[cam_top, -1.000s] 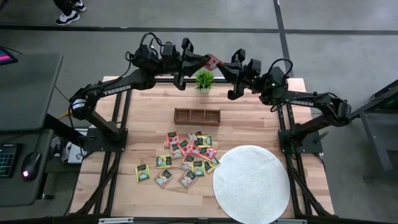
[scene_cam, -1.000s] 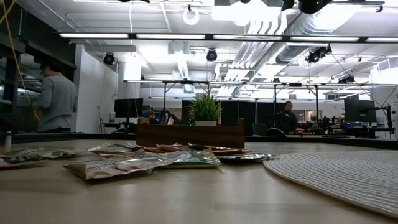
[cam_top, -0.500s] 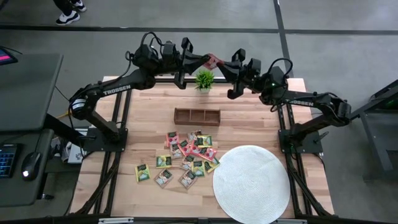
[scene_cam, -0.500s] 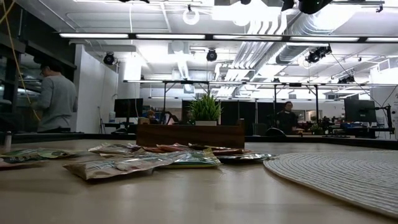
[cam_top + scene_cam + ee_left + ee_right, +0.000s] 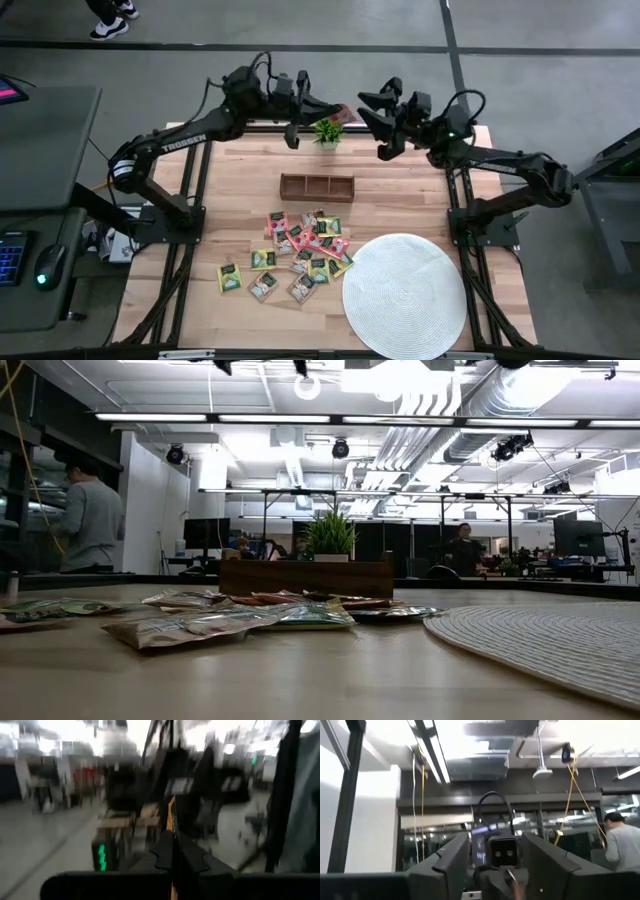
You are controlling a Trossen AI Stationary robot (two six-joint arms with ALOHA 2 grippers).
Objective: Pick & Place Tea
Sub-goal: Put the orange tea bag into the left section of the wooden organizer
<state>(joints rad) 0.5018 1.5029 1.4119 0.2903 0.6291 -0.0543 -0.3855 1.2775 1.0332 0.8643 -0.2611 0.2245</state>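
holding pink tea packet (image 5: 343, 112) high over potted plant (image 5: 327, 129), far from tea pile (image 5: 295, 258) — pinching tight with left gripper (image 5: 328, 108) | letting go with right gripper (image 5: 368, 108) just now, spreading fingers wide, backing off | meaning hand-over likely done — still needing putting down

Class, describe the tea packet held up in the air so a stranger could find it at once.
Look above the back edge of the wooden table, beside the small potted plant. The left pincer grips one pink packet there. Every other packet lies flat mid-table.
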